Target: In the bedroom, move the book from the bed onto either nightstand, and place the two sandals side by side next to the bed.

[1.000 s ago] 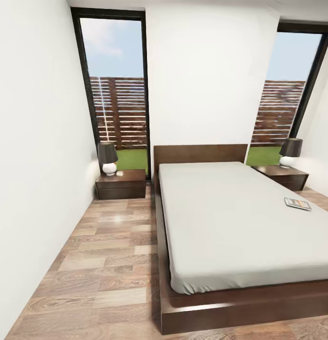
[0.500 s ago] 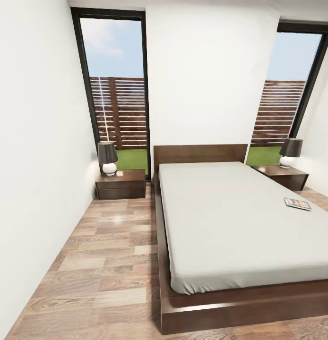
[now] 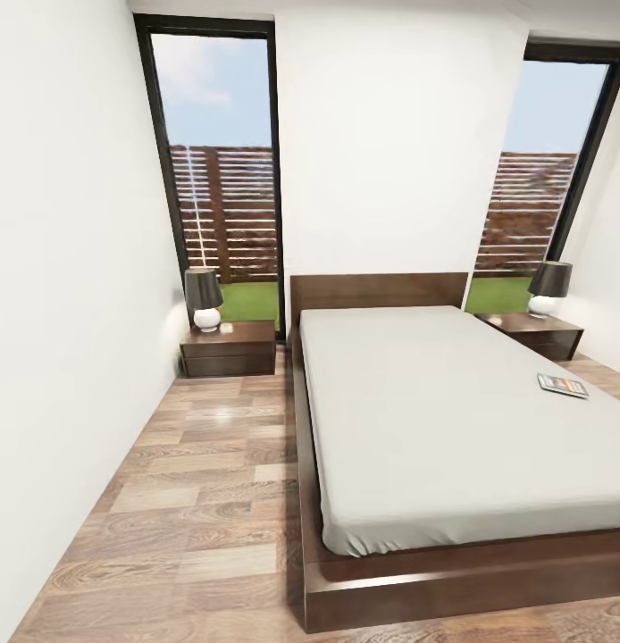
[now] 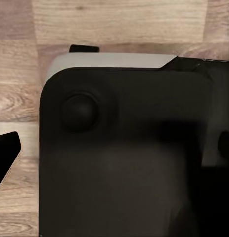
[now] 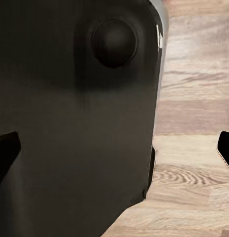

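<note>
The book [image 3: 562,385] lies flat on the bed [image 3: 435,420], close to the mattress's right edge and nearer the foot end than the headboard, its long axis running roughly across the bed. The right nightstand [image 3: 535,334] sits just beyond that same edge, past the bed's head corner, so it is much the closer of the two; the left nightstand [image 3: 229,348] is across the whole mattress. I stand off the bed's foot corner, so the book lies forward and right, favouring my right arm. Whether either tool is released or clenched I cannot tell.
</note>
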{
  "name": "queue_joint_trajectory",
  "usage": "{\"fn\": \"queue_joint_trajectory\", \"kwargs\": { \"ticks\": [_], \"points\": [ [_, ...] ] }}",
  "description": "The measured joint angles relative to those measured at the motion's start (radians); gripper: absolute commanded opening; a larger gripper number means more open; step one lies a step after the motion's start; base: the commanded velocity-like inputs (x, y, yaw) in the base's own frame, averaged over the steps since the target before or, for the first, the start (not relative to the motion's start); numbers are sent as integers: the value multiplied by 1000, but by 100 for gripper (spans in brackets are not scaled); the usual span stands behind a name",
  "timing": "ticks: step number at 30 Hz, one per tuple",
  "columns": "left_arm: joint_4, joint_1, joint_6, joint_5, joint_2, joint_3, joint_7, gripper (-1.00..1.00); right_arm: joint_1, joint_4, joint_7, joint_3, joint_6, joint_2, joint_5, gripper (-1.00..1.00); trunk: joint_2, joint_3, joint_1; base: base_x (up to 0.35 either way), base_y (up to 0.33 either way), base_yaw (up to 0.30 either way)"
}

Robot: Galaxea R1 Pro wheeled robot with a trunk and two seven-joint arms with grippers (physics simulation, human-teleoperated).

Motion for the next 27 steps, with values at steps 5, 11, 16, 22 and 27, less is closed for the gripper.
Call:
{"fn": "queue_joint_trajectory", "kwargs": {
  "ticks": [5, 11, 16, 22, 27],
  "points": [
    [-242, 0, -28, 1, -1, 0, 1, 100, -4, -213, 237, -5, -2, -49, -106, 100, 0, 0, 0, 0, 0, 0],
    [-406, 0, -27, 0, -3, -1, 1, 100, 0, -319, 89, -26, 1, -66, -106, 100, 0, 0, 0, 0, 0, 0],
    [-440, 0, -29, 0, -1, -1, 1, 100, 0, -342, 32, -76, 0, -66, -106, 100, 0, 0, 0, 0, 0, 0],
    [-443, 0, -46, 1, 0, 0, 1, 100, 0, -341, 18, -109, -3, -65, -106, 100, 0, 0, 0, 0, 0, 0],
    [-442, 0, -90, 4, 1, 3, 1, 100, 1, -339, 18, -113, -4, -65, -106, 100, 0, 0, 0, 0, 0, 0]
  ]
}}
